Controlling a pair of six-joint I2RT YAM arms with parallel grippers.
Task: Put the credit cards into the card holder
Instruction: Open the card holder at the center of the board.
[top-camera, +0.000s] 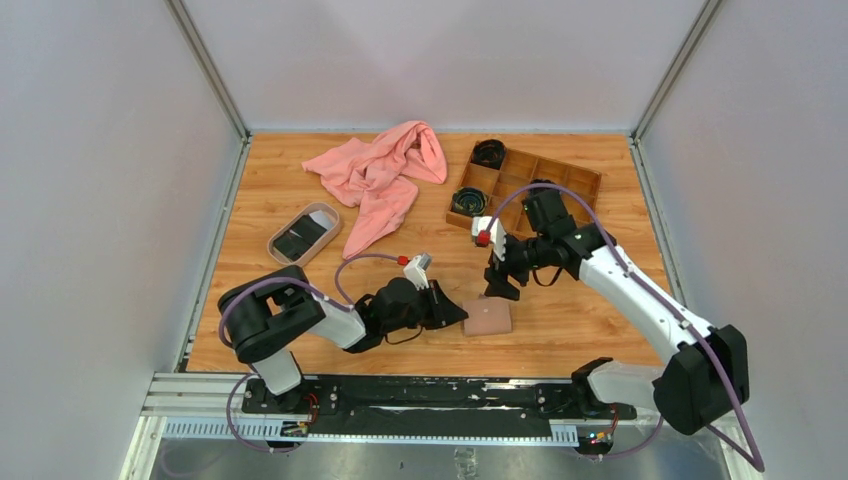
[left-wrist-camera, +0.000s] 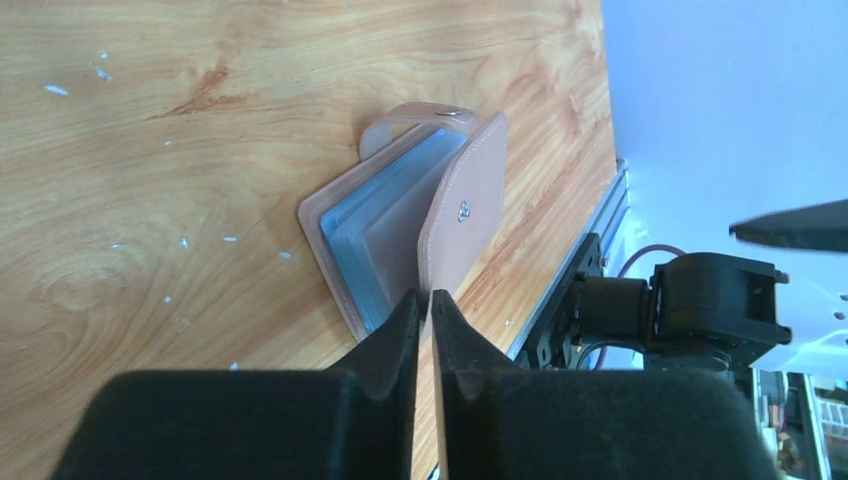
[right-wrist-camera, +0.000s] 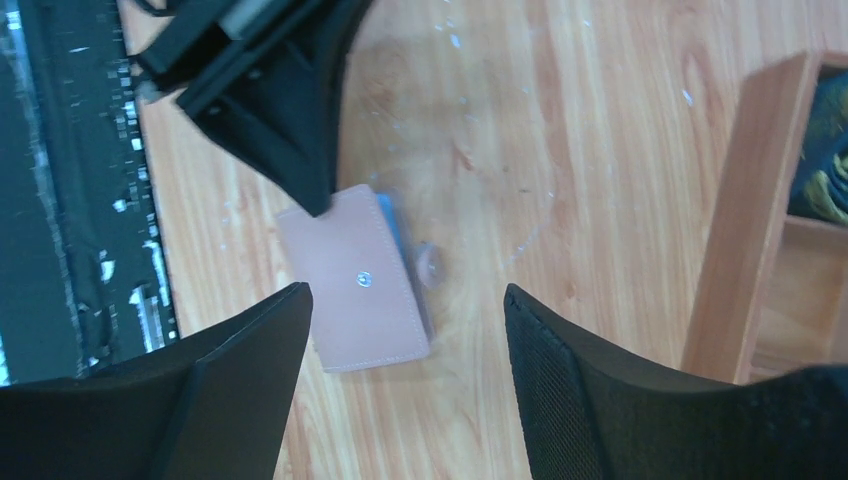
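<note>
Near the front edge: tan-pink leather folding card holder (right-wrist-camera: 360, 300), ajar
left gripper (left-wrist-camera: 430, 297): pinched on its cover
right gripper (right-wrist-camera: 405, 295): apart, empty
tip: open cover wider first

Top camera looks down; both wrist cameras closely share the card holder (right-wrist-camera: 348, 305)

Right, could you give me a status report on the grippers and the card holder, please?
Left gripper shut on cover edge of card holder, cover ajar. Right gripper open, empty, above it. Nothing in between.
</note>
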